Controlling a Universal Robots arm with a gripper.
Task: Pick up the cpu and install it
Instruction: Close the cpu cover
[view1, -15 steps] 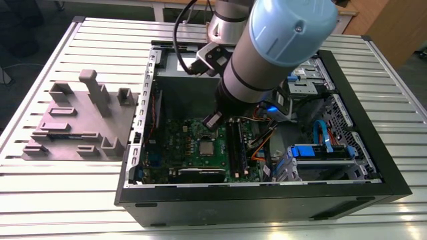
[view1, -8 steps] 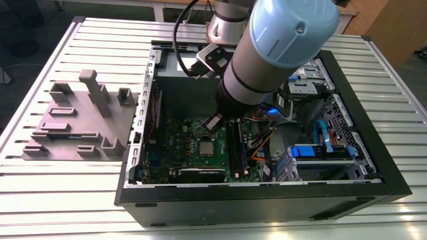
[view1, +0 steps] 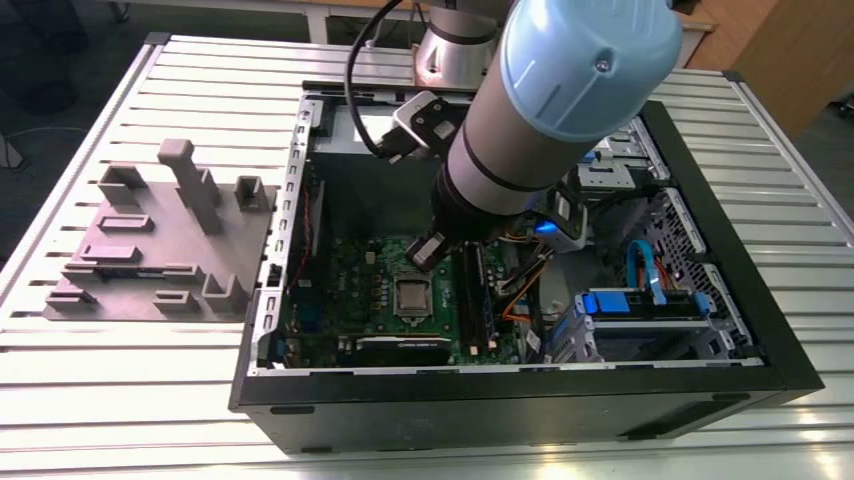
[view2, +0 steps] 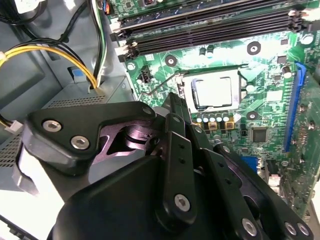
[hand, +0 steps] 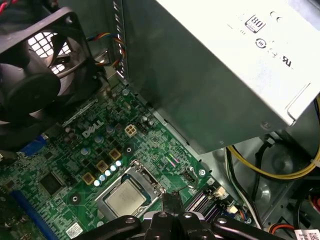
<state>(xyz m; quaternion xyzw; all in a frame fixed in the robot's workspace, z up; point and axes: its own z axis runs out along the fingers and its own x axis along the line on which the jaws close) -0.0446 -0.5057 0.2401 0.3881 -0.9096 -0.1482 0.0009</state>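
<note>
The cpu (view2: 212, 92) is a small silver square lying flat in the metal-framed socket of the green motherboard (view1: 350, 290), inside the open computer case. It also shows as the cpu (hand: 125, 197) and, in the exterior view, as the cpu (view1: 412, 295). My gripper (view1: 424, 250) hangs just above the board, a little to the side of the socket. Its dark fingers are together with nothing between them, seen as the gripper (view2: 172, 100) and the gripper (hand: 170, 199). A thin socket lever (view2: 157, 89) stands out beside the frame.
A grey block tray (view1: 147, 240) sits on the slatted table at the exterior view's left. Inside the case are a grey power supply (hand: 225, 75), a black fan (hand: 35, 75), memory slots (view2: 210, 25), yellow cables (view2: 50, 52) and a blue-tabbed drive cage (view1: 641, 305).
</note>
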